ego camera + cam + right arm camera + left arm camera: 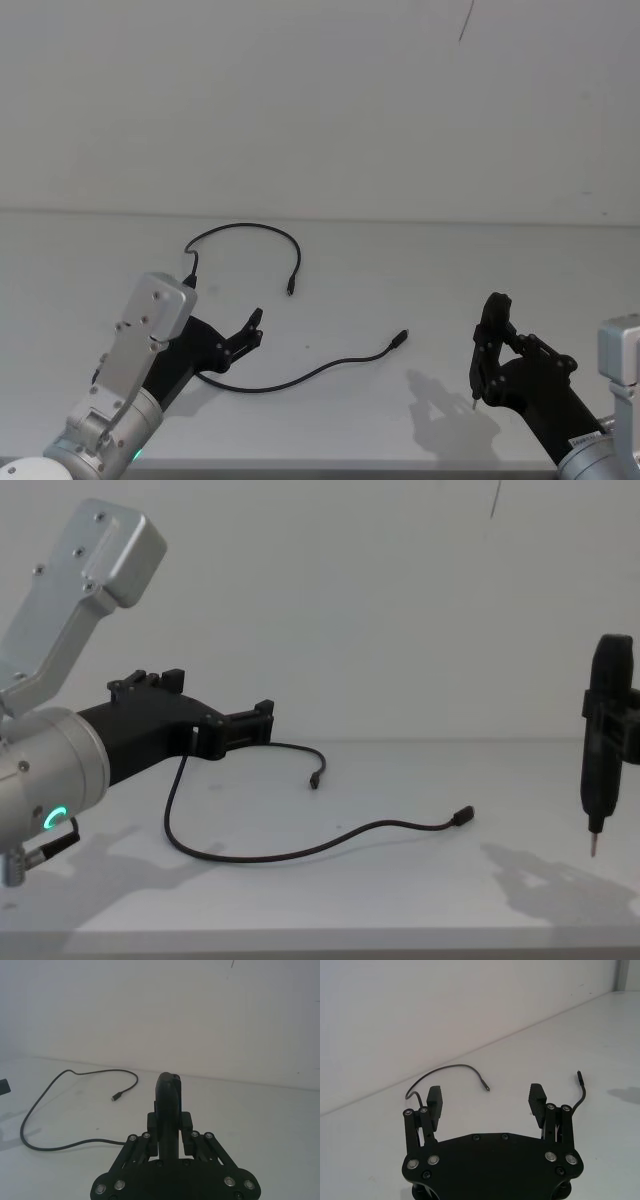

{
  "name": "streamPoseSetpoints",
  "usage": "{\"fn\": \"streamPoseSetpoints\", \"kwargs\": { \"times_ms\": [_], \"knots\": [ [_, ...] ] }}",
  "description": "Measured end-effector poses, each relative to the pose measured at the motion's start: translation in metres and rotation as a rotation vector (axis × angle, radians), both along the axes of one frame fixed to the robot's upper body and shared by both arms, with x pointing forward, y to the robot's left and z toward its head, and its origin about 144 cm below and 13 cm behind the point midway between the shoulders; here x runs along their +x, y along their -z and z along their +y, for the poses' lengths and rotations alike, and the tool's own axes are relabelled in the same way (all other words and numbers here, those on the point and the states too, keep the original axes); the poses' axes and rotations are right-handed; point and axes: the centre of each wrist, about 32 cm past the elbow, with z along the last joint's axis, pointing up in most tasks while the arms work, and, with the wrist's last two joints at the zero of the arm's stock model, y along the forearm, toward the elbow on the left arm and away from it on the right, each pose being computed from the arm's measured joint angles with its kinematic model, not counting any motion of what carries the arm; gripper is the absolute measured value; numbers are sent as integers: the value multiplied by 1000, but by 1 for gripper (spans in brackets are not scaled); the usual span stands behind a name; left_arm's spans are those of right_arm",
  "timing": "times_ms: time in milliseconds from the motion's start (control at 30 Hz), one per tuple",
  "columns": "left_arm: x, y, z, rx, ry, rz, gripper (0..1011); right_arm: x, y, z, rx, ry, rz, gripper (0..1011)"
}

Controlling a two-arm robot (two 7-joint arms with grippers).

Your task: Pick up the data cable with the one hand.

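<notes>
While the left hand [252, 328] hovers spread open, the data cable [345, 361] lies on the bench [400, 260] beneath it, running crosswise; the right hand [495, 355], clamped on a pen tool [492, 315], is farther.

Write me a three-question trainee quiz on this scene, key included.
1. True or false: the left gripper grips the data cable.
2. What does the right gripper hold? A. a pen-like tool B. a plug C. nothing
3. Fill in: the left gripper's jaws stand ____.
Key: 1 false; 2 A; 3 open.
</notes>
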Motion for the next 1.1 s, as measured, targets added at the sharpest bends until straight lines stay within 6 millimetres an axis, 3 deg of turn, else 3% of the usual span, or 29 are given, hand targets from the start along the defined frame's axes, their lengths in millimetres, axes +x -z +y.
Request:
{"fn": "streamPoseSetpoints", "kwargs": {
  "times_ms": [733,1100],
  "knots": [
    [0,-1,0,0,2,-1,1001,0,0,0,0,0,0,269],
    [12,-3,1,25,78,-1,1001,0,0,0,0,0,0,269]
  ]
}}
